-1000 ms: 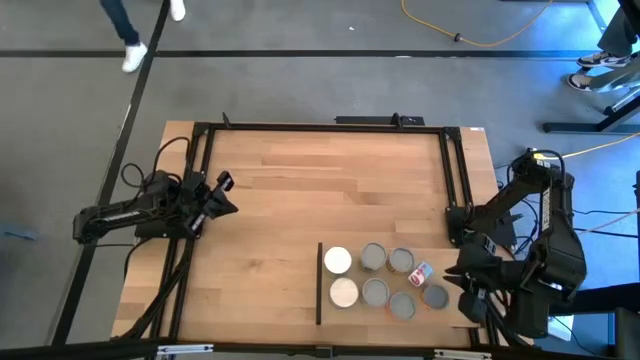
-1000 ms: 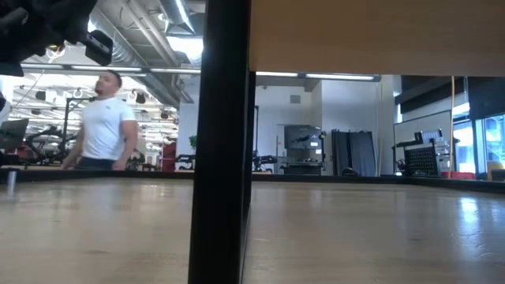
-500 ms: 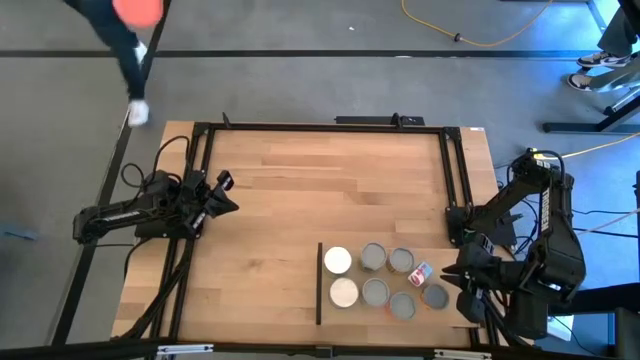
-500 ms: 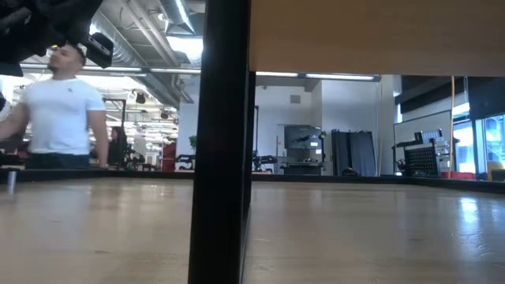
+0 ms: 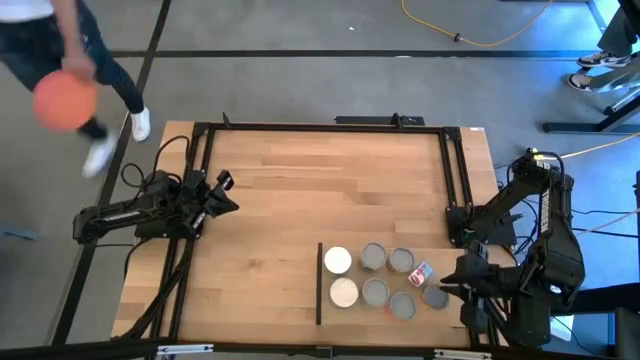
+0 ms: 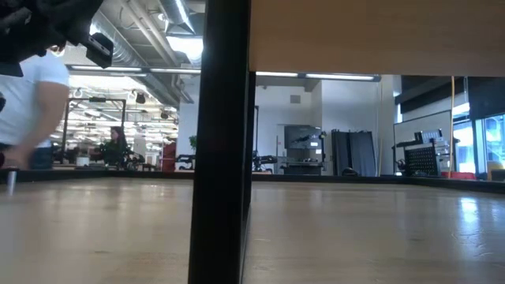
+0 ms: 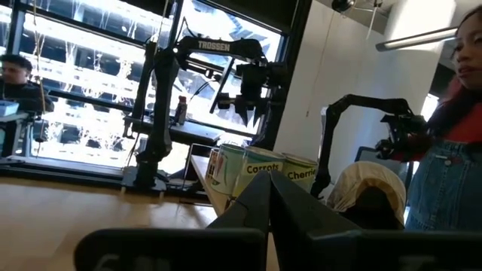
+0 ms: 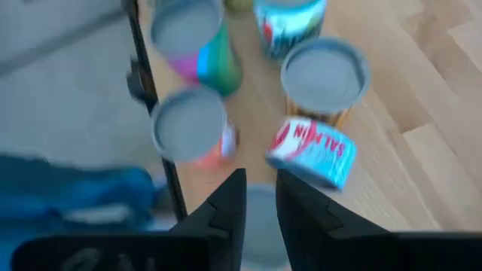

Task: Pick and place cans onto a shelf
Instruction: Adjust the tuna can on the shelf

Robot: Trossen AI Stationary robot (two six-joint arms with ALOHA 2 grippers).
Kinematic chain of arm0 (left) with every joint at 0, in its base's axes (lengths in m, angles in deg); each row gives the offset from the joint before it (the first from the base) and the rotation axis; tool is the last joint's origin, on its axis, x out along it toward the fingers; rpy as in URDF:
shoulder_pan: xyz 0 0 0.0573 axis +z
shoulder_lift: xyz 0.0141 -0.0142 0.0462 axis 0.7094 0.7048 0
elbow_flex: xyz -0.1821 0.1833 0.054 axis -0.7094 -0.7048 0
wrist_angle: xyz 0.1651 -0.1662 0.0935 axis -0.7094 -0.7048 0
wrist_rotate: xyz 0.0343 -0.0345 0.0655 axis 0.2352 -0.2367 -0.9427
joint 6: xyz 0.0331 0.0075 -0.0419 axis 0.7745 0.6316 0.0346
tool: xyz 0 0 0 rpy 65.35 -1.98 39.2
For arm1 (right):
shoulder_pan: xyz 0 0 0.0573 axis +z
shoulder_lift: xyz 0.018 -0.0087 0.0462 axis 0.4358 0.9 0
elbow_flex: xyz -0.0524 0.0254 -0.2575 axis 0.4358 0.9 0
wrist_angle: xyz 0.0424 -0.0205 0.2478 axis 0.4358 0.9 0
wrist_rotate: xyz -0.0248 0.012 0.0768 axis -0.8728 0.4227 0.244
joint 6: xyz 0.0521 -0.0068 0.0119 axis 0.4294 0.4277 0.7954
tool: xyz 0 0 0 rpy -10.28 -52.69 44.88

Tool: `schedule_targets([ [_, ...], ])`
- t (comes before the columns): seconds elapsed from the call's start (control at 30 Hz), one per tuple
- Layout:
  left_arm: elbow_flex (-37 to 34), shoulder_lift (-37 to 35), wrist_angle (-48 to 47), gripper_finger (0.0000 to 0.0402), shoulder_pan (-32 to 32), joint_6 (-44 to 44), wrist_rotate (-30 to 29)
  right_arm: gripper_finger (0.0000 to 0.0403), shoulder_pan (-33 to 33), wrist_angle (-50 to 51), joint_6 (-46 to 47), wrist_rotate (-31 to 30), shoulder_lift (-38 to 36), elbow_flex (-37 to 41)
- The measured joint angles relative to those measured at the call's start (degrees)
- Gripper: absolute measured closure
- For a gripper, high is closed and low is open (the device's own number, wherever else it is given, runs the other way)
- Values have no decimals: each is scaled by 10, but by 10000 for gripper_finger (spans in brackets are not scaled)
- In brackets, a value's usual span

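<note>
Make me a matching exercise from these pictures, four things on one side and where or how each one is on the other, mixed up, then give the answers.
Things:
1. left gripper
2. right gripper
3. tipped can
4. orange ball

Place or state:
A. lying on its side among the upright cans
B. off the table, over the floor beside a person
C. shut, at the table's left edge
D. right beside the can nearest the table's right edge

Pairs: 1-C, 2-D, 3-A, 4-B

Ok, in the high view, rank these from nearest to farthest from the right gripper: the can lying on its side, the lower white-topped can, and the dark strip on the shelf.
From the right gripper, at the table's right edge:
1. The tipped can, just left of the gripper.
2. The lower white-topped can, at the left end of the cluster.
3. The dark strip, just beyond that can, on the shelf's left edge.
</note>
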Motion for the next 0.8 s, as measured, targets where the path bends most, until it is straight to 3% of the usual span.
schedule_targets([
  [0.33, 0, 0, 0, 401, 0, 0, -13, 327, -30, 24, -201, 55, 63, 0],
  [0.47, 0, 0, 0, 401, 0, 0, -23, 327, -42, 73, -220, 72, 87, 0],
  [0.8, 0, 0, 0, 401, 0, 0, -33, 327, -48, 71, -264, 61, 119, 0],
])
